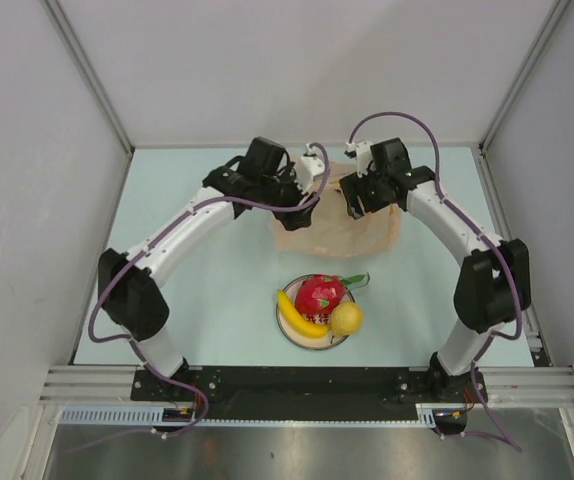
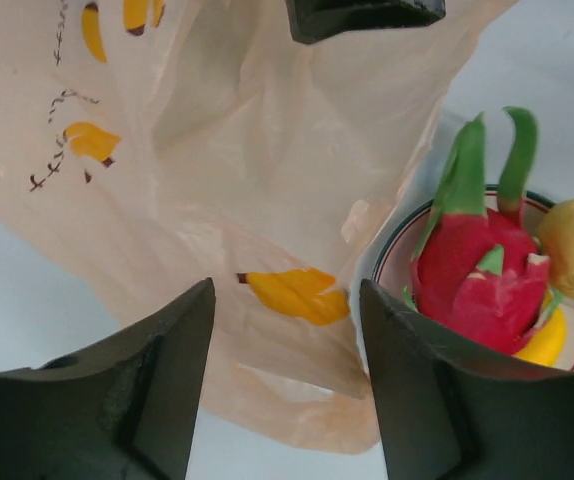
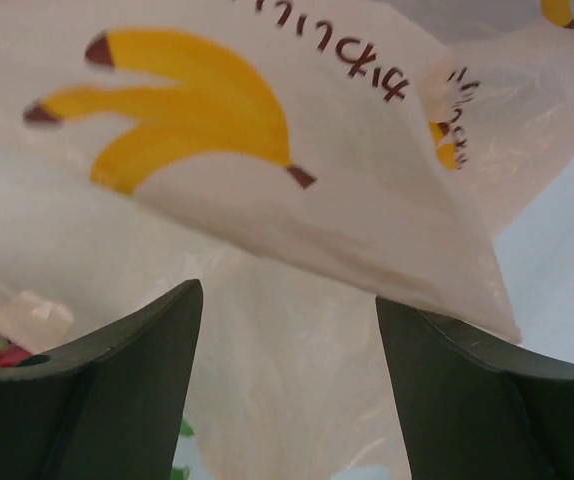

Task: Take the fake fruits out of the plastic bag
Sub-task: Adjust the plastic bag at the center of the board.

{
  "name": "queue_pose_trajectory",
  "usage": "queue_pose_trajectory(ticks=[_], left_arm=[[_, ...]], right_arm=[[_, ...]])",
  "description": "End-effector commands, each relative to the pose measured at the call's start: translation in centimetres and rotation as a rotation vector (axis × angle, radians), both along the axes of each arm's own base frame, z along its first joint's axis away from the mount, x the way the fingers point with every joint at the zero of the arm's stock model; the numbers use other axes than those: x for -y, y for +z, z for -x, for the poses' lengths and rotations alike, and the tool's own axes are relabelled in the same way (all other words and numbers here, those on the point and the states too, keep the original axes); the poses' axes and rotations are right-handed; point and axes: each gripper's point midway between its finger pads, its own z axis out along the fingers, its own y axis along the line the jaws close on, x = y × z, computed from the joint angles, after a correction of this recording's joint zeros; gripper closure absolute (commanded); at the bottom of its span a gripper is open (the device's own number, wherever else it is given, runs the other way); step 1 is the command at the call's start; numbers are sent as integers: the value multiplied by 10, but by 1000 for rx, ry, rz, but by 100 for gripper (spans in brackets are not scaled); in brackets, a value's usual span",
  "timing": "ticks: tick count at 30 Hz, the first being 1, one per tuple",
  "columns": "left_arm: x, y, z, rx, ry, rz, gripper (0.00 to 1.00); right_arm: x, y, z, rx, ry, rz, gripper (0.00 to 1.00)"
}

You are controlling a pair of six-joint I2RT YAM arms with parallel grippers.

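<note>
The plastic bag (image 1: 342,228), pale orange with printed bananas, lies crumpled on the table behind the plate. A red dragon fruit (image 1: 319,293), a yellow banana (image 1: 300,318) and a lemon (image 1: 346,318) rest on the white plate (image 1: 285,322), outside the bag. My left gripper (image 1: 302,200) hovers at the bag's left edge. In its wrist view it is open (image 2: 286,290), with bag film (image 2: 267,180) beyond the tips and the dragon fruit (image 2: 477,285) to the right. My right gripper (image 1: 357,205) stands over the bag's top, open (image 3: 288,293) and facing the bag (image 3: 297,200).
Grey walls close in the pale green table (image 1: 197,300) on the left, back and right. The two arm bases sit on the black rail (image 1: 297,382) at the near edge. The plate (image 2: 392,262) lies just in front of the bag.
</note>
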Motion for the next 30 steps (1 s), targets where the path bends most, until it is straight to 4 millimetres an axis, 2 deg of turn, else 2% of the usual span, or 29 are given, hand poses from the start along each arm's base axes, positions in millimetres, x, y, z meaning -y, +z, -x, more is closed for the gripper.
queue_pose_trajectory(ticks=[1, 2, 3, 4, 5, 6, 7, 9, 11, 12, 13, 15, 16, 17, 18, 19, 21, 22, 24, 25, 27, 30], left_arm=[[-9, 4, -34, 151, 126, -126, 46], [-13, -8, -41, 143, 156, -171, 75], [-14, -13, -44, 126, 169, -191, 93], [-11, 0, -50, 138, 183, -176, 100], [-12, -3, -48, 103, 181, -194, 100], [-3, -2, -45, 69, 146, -165, 100], [3, 15, -45, 83, 133, -124, 100], [18, 40, -40, 102, 81, -25, 100], [28, 72, -42, 163, 67, 61, 100], [34, 85, -40, 161, 57, 102, 100], [37, 110, -38, 194, 44, 147, 100], [43, 134, -27, 212, -18, 210, 100], [44, 153, -20, 247, -47, 250, 100], [44, 159, -16, 260, -61, 268, 100], [45, 162, -14, 261, -67, 282, 100], [44, 162, -13, 258, -64, 288, 100], [45, 152, -15, 233, -57, 271, 100], [44, 142, -16, 213, -50, 250, 100], [45, 133, -19, 205, -43, 237, 100], [46, 131, -20, 200, -40, 238, 100], [48, 128, -24, 193, -36, 239, 100], [51, 125, -29, 184, -22, 240, 100]], right_arm=[[-15, 19, -38, 85, -6, -68, 26], [-14, 16, -44, 91, -20, -66, 26], [-12, 4, -47, 77, -29, -54, 26], [-9, -3, -53, 77, -43, -42, 26], [-2, -6, -61, 92, -78, -19, 26], [8, -18, -69, 79, -112, 2, 26], [16, -22, -75, 87, -139, 21, 27], [46, -25, -95, 141, -235, 92, 27], [62, -19, -109, 181, -274, 132, 27], [69, -12, -115, 200, -288, 134, 27], [71, -2, -117, 222, -286, 127, 26], [70, 14, -118, 243, -264, 93, 26], [61, 33, -111, 264, -217, 38, 26], [55, 41, -105, 272, -189, 13, 26], [50, 52, -99, 282, -174, -16, 26], [34, 64, -83, 282, -107, -64, 26], [17, 70, -62, 277, -24, -99, 28], [-1, 71, -50, 278, 50, -118, 30], [-11, 59, -32, 250, 107, -118, 41], [-15, 51, -28, 230, 115, -115, 42], [-13, 28, -26, 158, 97, -106, 48], [-14, 10, -21, 96, 122, -103, 60]])
